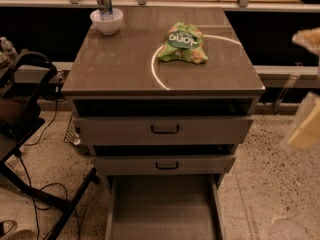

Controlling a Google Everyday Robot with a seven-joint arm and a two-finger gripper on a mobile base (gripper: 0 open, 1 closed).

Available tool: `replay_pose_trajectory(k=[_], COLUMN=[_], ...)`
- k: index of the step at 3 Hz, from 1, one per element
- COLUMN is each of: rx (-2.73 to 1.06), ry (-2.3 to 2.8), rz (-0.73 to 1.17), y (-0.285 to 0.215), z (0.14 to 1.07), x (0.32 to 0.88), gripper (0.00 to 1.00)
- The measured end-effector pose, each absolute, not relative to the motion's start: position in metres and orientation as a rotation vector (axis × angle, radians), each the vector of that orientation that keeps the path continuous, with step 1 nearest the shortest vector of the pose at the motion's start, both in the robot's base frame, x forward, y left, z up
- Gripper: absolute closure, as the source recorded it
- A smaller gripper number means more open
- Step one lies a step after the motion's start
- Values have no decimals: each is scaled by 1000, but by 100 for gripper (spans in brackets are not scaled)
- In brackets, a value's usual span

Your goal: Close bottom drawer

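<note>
The bottom drawer (162, 209) of the grey-brown cabinet stands pulled far out towards me. Its long shallow tray is empty, and its front and handle are cut off below the picture. Above it sit the mid-sized drawer front (165, 165) and the tallest drawer front (165, 129), each with a small dark bar handle and each slightly out. My gripper (303, 129) shows as a cream, blurred shape at the right edge. It is higher than the cabinet top, well to the right of the cabinet, and touches nothing.
On the cabinet top (120, 69) lie a green snack bag (182, 43) and a white bowl (106, 20) with a can in it. A black chair frame (25, 114) and cables stand on the speckled floor at the left. A counter runs along the back.
</note>
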State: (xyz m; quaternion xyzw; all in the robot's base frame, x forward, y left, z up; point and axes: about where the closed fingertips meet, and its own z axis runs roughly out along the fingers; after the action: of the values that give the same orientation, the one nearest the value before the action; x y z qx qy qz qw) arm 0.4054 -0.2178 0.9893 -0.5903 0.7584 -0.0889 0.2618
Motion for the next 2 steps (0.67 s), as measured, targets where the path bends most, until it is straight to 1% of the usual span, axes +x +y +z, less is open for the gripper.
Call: replay_pose_trajectory(k=[1, 2], rx=[-1541, -1540], ry=[2056, 2097], rz=[-265, -351], y=[-252, -268], z=[916, 860], x=[378, 353], gripper=[0, 0])
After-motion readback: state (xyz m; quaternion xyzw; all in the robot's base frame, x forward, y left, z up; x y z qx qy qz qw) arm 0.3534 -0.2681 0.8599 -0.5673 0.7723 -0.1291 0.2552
